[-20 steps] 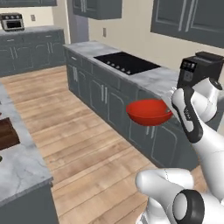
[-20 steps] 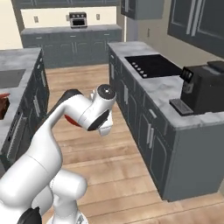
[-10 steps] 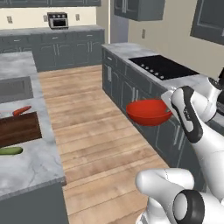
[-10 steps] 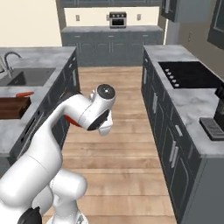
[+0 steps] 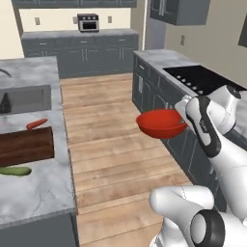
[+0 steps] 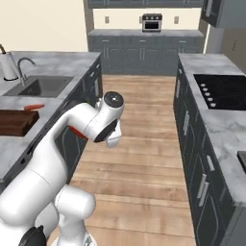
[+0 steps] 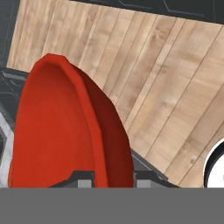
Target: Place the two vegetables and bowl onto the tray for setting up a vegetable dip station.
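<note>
My gripper (image 5: 182, 118) is shut on the rim of the glossy red bowl (image 5: 161, 124), which hangs level over the wooden floor between the two counters. In the hand view the bowl (image 7: 65, 131) is close up, its rim pinched between my fingertips (image 7: 83, 177). The dark brown tray (image 5: 24, 147) lies on the island counter at the left, well apart from the bowl. The orange-red carrot (image 5: 36, 124) rests on the counter just past the tray's far side, and the green cucumber (image 5: 14, 171) lies on its near side. From the right base, the tray (image 6: 17, 122) and carrot (image 6: 33, 106) sit at far left.
A sink (image 5: 29, 96) is set into the island beyond the tray. The black cooktop (image 5: 202, 79) lies in the counter on the right, close behind my arm. A wide strip of wooden floor (image 6: 144, 144) runs between the counters toward the back cabinets.
The whole picture has shifted as the base turned: the island with tray, carrot and cucumber has come further into view. The bowl stays held in the same pose relative to the arm.
</note>
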Controlling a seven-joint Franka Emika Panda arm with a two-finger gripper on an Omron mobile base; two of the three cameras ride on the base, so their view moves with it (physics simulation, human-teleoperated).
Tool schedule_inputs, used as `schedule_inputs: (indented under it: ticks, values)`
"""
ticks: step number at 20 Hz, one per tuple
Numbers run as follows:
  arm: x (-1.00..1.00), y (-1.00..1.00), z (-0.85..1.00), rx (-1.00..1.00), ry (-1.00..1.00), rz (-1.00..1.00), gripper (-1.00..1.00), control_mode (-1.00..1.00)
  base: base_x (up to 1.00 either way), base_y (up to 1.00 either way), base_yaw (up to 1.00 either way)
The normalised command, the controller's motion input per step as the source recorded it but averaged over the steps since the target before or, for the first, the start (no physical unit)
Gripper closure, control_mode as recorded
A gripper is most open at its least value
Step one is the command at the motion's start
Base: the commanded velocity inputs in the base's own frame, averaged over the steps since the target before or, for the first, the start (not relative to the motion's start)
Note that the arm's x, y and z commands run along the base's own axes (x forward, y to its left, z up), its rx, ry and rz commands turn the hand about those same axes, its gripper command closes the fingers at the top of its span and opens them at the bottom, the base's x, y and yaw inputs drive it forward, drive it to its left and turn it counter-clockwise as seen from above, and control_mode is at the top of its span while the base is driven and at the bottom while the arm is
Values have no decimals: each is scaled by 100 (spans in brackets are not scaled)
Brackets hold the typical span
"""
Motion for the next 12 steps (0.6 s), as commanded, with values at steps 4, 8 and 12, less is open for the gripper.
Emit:
schedule_inputs:
  ticks: [4, 8, 12]
  values:
    - [0, 0, 0, 0, 0, 0, 100, 100, 54, -34, 16]
    - [0, 0, 0, 0, 0, 0, 100, 100, 54, -33, 16]
    - [0, 0, 0, 0, 0, 0, 100, 100, 54, -33, 17]
